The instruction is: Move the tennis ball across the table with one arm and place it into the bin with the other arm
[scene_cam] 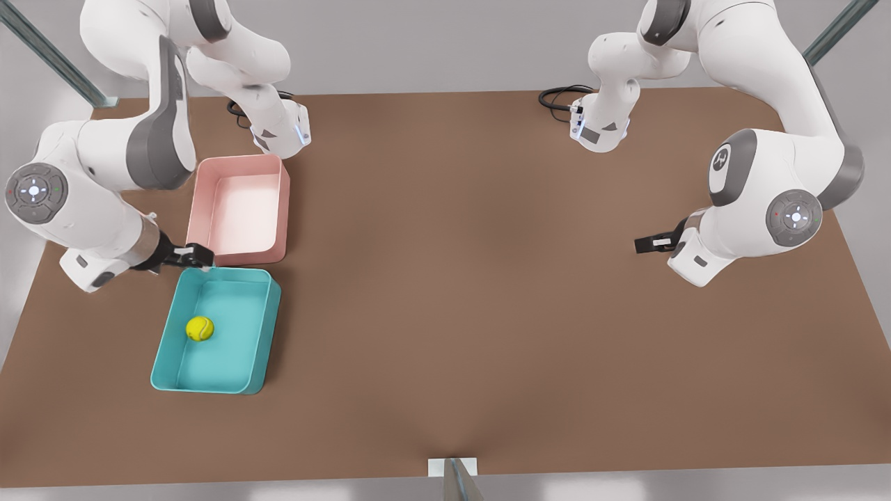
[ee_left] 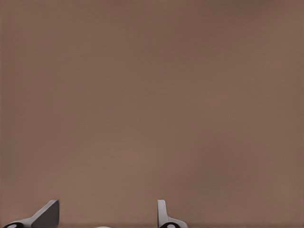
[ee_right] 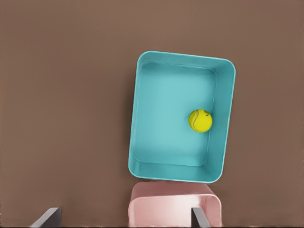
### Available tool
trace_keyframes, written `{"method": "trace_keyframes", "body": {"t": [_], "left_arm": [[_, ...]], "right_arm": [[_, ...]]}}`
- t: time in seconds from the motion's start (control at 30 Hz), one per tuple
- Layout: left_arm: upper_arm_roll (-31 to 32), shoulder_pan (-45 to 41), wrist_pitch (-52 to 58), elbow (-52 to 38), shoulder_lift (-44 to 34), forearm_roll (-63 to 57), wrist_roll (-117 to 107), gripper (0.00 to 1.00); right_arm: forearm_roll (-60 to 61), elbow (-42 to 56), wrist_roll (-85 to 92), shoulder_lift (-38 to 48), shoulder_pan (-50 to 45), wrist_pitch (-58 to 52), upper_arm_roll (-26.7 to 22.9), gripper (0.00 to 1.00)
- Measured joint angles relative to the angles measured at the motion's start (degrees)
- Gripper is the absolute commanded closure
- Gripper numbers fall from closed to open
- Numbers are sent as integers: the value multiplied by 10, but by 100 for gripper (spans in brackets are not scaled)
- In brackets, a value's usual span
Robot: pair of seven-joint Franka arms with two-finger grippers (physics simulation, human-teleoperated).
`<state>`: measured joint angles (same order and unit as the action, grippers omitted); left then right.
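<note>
The right gripper, fingers spread and empty, is hovering just past the bin's rim because the ball is lying inside. The left gripper, also parted and empty, is waiting over bare table.

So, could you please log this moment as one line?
tennis ball: in teal bin | right gripper: open, above bins | left gripper: open, over bare table

right gripper fingers spread, left gripper fingers spread, idle
</note>
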<state>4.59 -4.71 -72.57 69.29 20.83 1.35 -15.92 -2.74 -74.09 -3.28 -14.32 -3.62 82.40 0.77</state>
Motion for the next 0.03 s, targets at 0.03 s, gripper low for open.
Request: {"method": "trace_keyframes", "body": {"t": [0.03], "left_arm": [[0, 0, 0, 0, 0, 0, 0, 0]], "right_arm": [[-2, -15, -4, 15, 3, -10, 1, 0]]}}
